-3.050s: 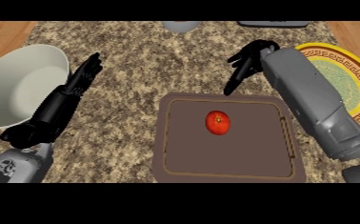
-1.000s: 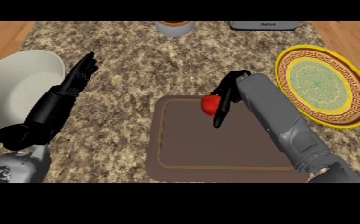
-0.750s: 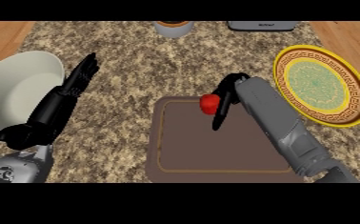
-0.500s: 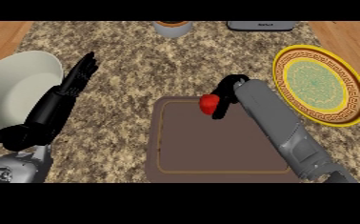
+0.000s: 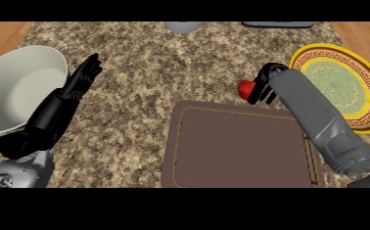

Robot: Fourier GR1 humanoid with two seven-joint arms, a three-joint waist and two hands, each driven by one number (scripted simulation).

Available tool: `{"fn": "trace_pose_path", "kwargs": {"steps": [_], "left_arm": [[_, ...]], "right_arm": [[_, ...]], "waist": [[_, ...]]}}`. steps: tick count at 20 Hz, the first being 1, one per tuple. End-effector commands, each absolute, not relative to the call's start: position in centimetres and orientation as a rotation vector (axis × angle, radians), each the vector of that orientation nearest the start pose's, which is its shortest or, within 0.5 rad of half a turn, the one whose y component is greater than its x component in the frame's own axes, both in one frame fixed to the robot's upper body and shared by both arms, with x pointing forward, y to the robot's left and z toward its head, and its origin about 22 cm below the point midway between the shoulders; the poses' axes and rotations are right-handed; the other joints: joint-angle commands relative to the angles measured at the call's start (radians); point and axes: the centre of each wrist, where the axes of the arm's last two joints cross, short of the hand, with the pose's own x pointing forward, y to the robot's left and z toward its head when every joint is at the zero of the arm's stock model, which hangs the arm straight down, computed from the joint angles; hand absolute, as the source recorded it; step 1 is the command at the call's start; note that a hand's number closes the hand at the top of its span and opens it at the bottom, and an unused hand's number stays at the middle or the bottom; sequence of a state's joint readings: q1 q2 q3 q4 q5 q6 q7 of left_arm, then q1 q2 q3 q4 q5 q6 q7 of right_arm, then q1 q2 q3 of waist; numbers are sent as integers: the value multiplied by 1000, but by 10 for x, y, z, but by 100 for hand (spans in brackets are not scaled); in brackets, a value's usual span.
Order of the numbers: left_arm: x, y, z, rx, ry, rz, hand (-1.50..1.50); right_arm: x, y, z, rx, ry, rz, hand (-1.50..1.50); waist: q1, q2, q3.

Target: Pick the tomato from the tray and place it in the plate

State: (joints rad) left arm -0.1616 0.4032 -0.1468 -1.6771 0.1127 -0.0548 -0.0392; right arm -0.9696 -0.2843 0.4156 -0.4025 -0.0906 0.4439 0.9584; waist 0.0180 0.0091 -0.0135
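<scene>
Item count: one tray, one tomato, one plate, one bowl, two hands.

1. Tray (image 5: 239, 150): brown, rectangular, nearest the lower edge, flat on the speckled counter (image 5: 159, 67). Only part of its inner surface shows.
2. Left hand (image 5: 78, 82): at the left, fingers straight and relaxed, holding nothing. It lies over the right rim of the bowl (image 5: 25, 82).
3. Bowl: pale, at the left edge; only its own inner wall shows inside.
4. Right hand (image 5: 269, 75): fingers curled round the tomato (image 5: 246, 89).
5. Tomato: red, off the tray, just beyond its far right edge, left of the plate (image 5: 321, 49) and not over it.
6. Plate: at the right edge, yellow patterned rim, green centre partly visible.
7. Far edge: one grey round object (image 5: 183, 26) and one dark flat object (image 5: 278, 24), both cut off by the frame.
</scene>
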Motion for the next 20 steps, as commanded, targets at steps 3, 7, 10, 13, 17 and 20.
{"fn": "trace_pose_path", "kwargs": {"steps": [3,7,10,13,17,20], "left_arm": [[272,258,87,9,-1817,-492,0],[274,248,93,-38,-1846,-520,0],[276,240,97,-63,-1868,-554,0],[279,232,102,-102,-1874,-600,0],[278,222,98,-147,-1870,-611,0],[282,220,107,-137,-1889,-629,0]], "right_arm": [[441,-318,95,-846,-21,331,150],[445,-354,141,-1101,13,84,150],[447,-365,163,-1240,30,-60,150],[448,-375,188,-1349,45,-166,150],[449,-380,211,-1465,54,-270,150],[448,-384,224,-1530,84,-322,150]], "waist": [[32,45,-5],[97,64,-3],[141,76,1],[170,82,3],[199,89,3],[206,90,5]]}}
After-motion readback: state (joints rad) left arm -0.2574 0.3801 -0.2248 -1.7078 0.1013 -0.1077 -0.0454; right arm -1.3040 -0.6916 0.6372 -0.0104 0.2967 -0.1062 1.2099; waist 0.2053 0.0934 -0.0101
